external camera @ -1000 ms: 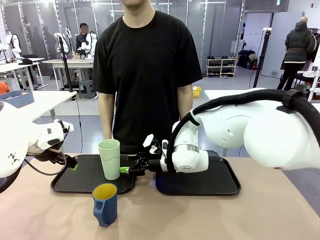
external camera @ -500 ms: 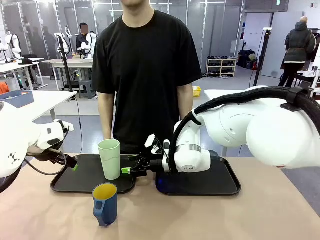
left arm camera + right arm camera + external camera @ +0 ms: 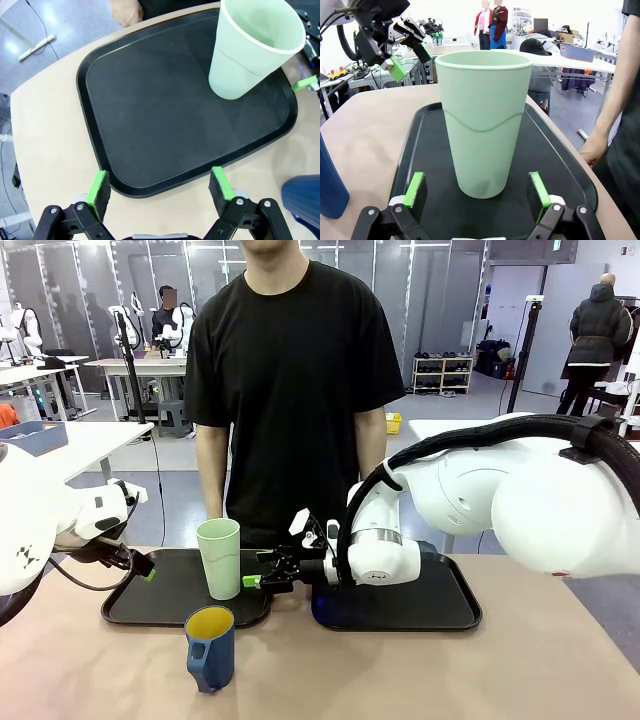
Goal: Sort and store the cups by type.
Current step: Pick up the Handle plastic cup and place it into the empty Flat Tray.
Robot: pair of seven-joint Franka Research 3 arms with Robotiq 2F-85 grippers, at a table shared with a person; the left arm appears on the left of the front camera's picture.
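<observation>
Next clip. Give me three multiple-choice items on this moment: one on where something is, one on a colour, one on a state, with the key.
1. The pale green tumbler stands: A. on the left black tray; B. inside the blue mug; C. off the tray, beside the mug.
2. The mug's inside is: A. white; B. yellow; C. red.
3. The two grippers are: A. both shut; B. both open; C. one shut on the mug.

Key:
1 A, its base sits on the tray in the left wrist view.
2 B, the front view shows a yellow lining.
3 B, the left gripper and right gripper each stand wide open, clamping nothing.
</observation>
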